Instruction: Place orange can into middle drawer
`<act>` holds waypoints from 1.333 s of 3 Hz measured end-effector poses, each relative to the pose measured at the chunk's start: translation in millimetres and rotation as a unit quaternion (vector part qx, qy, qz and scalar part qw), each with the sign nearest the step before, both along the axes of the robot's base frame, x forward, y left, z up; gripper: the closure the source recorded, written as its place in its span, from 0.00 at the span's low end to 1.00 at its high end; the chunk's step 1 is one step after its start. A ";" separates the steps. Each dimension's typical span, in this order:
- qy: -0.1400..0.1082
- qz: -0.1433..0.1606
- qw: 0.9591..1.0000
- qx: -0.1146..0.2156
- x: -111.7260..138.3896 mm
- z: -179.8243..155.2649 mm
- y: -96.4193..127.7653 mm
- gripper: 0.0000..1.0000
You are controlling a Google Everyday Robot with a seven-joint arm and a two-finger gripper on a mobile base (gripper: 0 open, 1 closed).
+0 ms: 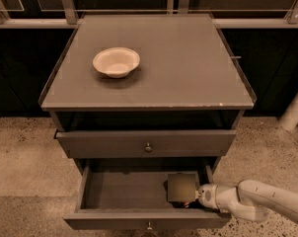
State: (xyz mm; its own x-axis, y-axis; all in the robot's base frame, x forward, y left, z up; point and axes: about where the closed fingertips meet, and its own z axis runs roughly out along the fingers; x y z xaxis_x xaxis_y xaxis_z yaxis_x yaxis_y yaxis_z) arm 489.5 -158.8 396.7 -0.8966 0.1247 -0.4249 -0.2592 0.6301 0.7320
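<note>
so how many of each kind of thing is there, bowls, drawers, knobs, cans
bowls: 1, bowl on the tabletop
drawers: 2, upper drawer, open drawer
knobs: 2, upper knob, lower knob
cans: 0 in plain sight
grippers: 1, gripper inside the open drawer, right side
total: 6
</note>
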 end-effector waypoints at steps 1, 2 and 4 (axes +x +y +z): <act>0.000 0.000 1.000 0.000 0.0 0.0 0.0 0.57; 0.000 0.000 1.000 0.000 0.0 0.0 0.1 0.34; 0.000 0.000 1.000 0.000 0.0 0.0 0.2 0.00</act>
State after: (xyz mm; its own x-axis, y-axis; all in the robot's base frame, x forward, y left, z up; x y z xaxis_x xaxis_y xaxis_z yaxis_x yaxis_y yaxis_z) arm 489.5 -158.6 396.6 -0.8967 0.1246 -0.4248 -0.2593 0.6299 0.7321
